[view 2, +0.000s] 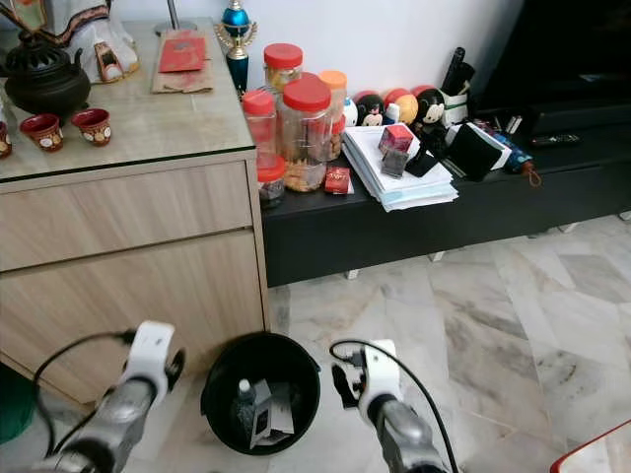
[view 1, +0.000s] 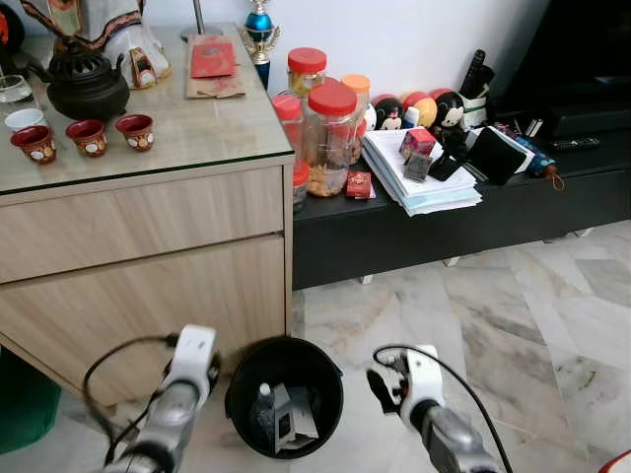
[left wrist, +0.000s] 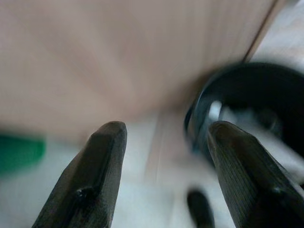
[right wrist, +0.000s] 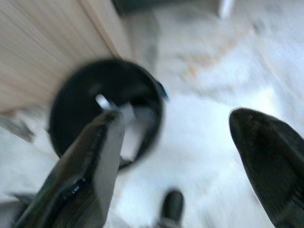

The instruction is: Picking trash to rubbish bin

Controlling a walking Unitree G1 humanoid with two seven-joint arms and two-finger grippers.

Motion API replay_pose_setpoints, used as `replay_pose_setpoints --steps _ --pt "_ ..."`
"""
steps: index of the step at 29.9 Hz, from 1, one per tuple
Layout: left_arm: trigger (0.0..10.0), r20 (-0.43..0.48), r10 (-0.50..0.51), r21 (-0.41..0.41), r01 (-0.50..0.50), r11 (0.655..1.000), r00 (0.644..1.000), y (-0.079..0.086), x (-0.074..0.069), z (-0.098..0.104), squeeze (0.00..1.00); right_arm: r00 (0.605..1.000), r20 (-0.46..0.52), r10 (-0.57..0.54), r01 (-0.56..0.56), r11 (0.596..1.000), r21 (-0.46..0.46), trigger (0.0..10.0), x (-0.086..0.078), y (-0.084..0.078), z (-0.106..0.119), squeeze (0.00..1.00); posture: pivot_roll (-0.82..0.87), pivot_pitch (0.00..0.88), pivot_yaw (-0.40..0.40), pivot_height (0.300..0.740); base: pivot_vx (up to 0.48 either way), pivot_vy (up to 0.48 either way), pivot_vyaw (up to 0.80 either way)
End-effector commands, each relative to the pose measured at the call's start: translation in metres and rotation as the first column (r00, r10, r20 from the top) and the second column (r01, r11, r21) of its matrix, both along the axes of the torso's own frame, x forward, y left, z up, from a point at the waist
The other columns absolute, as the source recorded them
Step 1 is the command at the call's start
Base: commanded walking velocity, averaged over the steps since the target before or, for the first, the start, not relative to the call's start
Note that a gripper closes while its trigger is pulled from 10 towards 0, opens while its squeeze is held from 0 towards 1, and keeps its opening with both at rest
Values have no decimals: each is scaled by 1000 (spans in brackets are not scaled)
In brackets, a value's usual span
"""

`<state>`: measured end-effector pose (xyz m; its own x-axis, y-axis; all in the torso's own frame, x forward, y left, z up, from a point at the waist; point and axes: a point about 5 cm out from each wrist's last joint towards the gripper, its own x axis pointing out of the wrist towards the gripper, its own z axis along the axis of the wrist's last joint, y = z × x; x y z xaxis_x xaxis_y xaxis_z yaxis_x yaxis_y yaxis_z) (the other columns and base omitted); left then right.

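Observation:
A black round rubbish bin [view 1: 237,379] stands on the floor by the wooden cabinet, between my two arms. Inside it lie a white carton [view 1: 293,416] and a small bottle [view 1: 263,397]. My left arm [view 1: 187,360] is just left of the bin, my right arm [view 1: 424,379] just right of it. In the blurred left wrist view my left gripper [left wrist: 166,127] is open with nothing between its fingers, and the bin [left wrist: 247,85] lies beyond one finger. My right gripper [right wrist: 176,116] is open too and holds nothing, with the bin [right wrist: 71,95] ahead of one finger.
The wooden cabinet [view 1: 148,266] carries a dark teapot [view 1: 84,84] and red cups [view 1: 87,136]. A low black bench [view 1: 444,227] holds red-lidded jars [view 1: 330,138] and a paper stack [view 1: 419,177]. A green object [view 1: 25,404] sits far left. Marble floor [view 1: 513,325] spreads right.

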<state>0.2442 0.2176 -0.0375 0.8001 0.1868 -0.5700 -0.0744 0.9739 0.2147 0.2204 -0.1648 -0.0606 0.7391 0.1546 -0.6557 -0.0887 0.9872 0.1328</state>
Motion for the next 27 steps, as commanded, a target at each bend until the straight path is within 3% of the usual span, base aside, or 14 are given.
replay_pose_setpoints --steps 1,4,8,9,11,18,27 --pt "10000 -61 113 -28 -115 993 992 10 -17 -11 0 996 -74 -53 50 998 -39 10000 -19 -10 -12 0 -24 65 -49 740 0 0 0" --pt "10000 -99 146 -12 -148 989 984 15 -29 -17 0 987 -126 -95 86 993 -78 10000 -35 -18 -20 0 -11 60 -46 740 0 0 0" --pt "10000 -105 150 -6 -152 988 983 16 -31 -18 0 986 -132 -106 95 992 -88 10000 -37 -19 -21 0 -11 60 -46 740 0 0 0" --pt "10000 -144 152 -3 -154 988 978 16 -43 -26 0 982 -146 -118 107 991 -79 10000 -46 -21 -24 0 -37 43 -34 740 0 0 0" --pt "10000 -166 150 -7 -153 988 975 16 -51 -30 0 980 -149 -131 121 990 -73 10000 -49 -21 -25 0 -40 39 -29 740 0 0 0" --pt "10000 -130 119 -21 -123 992 984 11 -38 -24 0 984 -127 -123 116 991 -60 10000 -36 -12 -21 0 -35 20 -18 740 0 0 0" --pt "10000 -121 117 -13 -119 993 986 14 -36 -22 0 989 -115 -95 90 995 -51 10000 -31 -4 -19 0 -39 9 -11 740 0 0 0"
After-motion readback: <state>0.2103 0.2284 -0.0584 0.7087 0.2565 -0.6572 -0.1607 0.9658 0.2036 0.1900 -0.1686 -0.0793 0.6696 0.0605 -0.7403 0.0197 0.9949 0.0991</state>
